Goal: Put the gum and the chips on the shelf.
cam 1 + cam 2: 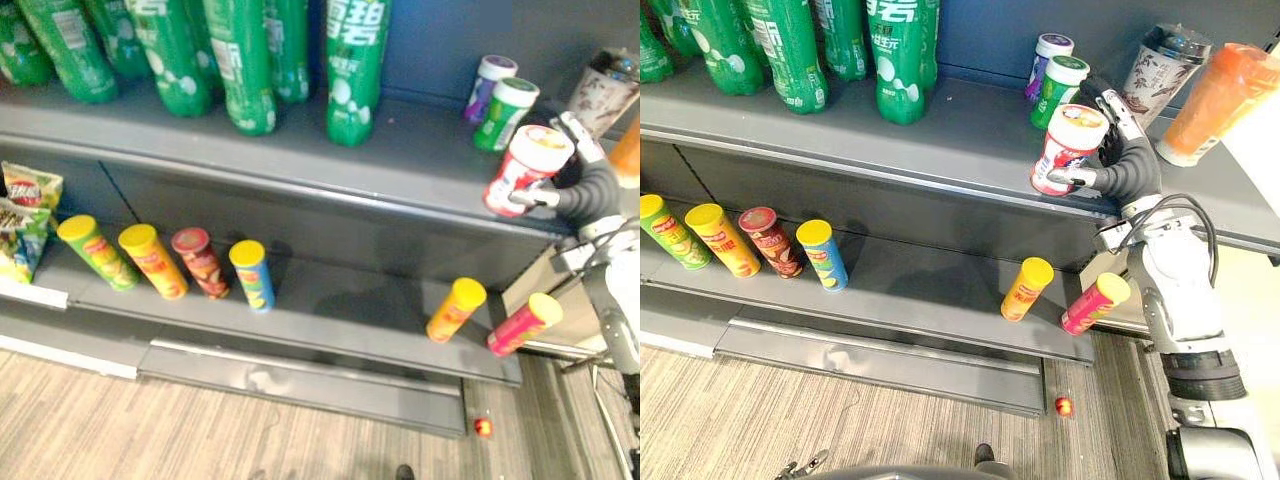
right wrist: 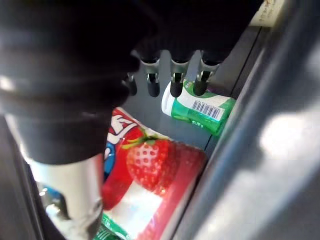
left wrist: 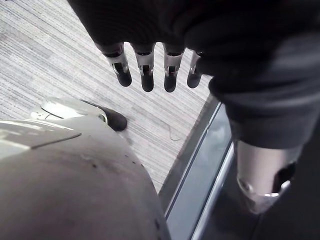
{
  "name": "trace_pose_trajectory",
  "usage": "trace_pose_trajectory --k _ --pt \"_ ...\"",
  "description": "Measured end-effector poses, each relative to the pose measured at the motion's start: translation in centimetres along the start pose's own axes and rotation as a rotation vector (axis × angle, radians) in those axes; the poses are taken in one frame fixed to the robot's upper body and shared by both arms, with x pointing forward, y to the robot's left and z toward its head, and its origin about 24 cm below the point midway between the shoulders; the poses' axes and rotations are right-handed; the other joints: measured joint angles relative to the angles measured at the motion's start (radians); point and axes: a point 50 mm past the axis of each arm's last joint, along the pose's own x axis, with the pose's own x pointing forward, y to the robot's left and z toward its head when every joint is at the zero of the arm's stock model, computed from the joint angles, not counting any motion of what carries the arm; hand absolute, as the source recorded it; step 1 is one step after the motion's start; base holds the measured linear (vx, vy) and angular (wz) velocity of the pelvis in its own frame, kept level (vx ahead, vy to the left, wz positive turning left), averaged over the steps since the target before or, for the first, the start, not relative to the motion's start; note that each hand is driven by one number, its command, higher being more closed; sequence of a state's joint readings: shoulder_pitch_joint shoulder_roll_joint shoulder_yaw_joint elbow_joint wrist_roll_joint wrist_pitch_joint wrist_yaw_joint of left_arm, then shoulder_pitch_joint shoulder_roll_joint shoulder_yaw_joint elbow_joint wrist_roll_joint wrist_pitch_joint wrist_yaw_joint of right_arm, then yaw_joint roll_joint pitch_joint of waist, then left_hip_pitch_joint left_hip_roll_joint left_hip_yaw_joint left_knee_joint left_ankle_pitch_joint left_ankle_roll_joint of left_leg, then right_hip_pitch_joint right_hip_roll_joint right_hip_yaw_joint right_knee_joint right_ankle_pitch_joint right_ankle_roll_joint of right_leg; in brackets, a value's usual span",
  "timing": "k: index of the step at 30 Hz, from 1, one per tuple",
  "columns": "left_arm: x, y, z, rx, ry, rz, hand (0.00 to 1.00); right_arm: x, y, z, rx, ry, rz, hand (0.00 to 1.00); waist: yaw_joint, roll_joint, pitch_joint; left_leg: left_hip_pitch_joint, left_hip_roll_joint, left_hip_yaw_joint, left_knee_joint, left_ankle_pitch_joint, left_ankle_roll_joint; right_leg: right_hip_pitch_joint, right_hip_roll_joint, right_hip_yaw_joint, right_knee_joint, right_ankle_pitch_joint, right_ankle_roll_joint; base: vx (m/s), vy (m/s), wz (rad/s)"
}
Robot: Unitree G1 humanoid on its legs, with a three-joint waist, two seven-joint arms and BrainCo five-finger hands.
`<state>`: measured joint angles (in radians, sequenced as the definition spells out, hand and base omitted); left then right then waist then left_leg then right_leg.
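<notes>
We see right hand point(image 1: 1118, 160) open around gum jar point(image 1: 1065, 148), upright at upper shelf point(image 1: 840, 140) edge; next we'd draw the hand away. Left hand point(image 3: 150, 70) fingers relaxed.

My right hand point(image 1: 1127, 165) hides part of the red gum jar point(image 1: 1067, 142). Left of the jar, green bottles point(image 1: 895, 60) run off the top edge; far below it, a red speck point(image 1: 1064, 406) is too small to identify.

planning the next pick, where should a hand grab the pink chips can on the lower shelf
Likely round the middle of the pink chips can, below its yellow lid, from the open front: it seems to stand on end, its round body suits a wrap, and the upper shelf sits above it.
</notes>
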<state>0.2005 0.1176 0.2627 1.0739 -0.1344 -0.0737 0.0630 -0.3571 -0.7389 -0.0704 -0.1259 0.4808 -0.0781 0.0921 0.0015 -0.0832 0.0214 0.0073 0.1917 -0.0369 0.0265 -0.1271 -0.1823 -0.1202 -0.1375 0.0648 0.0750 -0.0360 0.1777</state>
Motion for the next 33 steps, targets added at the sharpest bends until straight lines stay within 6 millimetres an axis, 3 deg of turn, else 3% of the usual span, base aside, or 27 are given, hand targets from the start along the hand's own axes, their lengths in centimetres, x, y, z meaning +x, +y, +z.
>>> trace_pose_trajectory --k 16,23,27,32,33 --pt "0.0 0.1 0.0 -0.014 0.001 0.005 0.00 0.2 -0.2 0.0 -0.019 0.030 0.050 0.00 -0.012 -0.004 0.006 0.005 0.000 0.007 -0.005 0.001 0.001 0.001 0.001 0.008 -0.010 0.008 0.001 0.00 0.000 0.00" --pt "0.0 0.3 -0.1 -0.042 0.003 0.016 0.00 -2.8 -0.6 0.9 0.091 -0.043 -0.021 0.00 -0.018 -0.010 0.008 0.017 0.001 0.025 -0.010 -0.007 0.000 0.001 0.005 0.030 -0.020 0.008 0.002 0.03 0.006 -0.09" --pt "-0.1 0.4 -0.2 -0.087 0.004 0.032 0.00 -5.6 -2.3 1.0 0.146 -0.051 -0.141 0.00 -0.034 -0.015 0.011 0.040 0.004 0.038 -0.024 -0.012 0.000 -0.001 0.012 0.055 -0.020 0.008 0.002 0.02 0.005 -0.18" --pt "-0.2 0.7 -0.5 -0.132 0.008 0.050 0.00 -7.7 -4.9 4.2 0.085 -0.196 -0.285 0.00 -0.059 -0.017 0.010 0.047 0.002 0.069 -0.025 -0.021 0.001 -0.016 0.015 0.085 -0.019 0.010 0.006 0.01 0.006 -0.18" --pt "-0.2 0.8 -0.6 -0.141 0.011 0.055 0.00 -8.1 -5.6 4.9 0.061 -0.226 -0.318 0.00 -0.076 -0.019 0.009 0.048 0.002 0.074 -0.025 -0.022 0.001 -0.018 0.016 0.089 -0.019 0.011 0.006 0.02 0.007 -0.14"
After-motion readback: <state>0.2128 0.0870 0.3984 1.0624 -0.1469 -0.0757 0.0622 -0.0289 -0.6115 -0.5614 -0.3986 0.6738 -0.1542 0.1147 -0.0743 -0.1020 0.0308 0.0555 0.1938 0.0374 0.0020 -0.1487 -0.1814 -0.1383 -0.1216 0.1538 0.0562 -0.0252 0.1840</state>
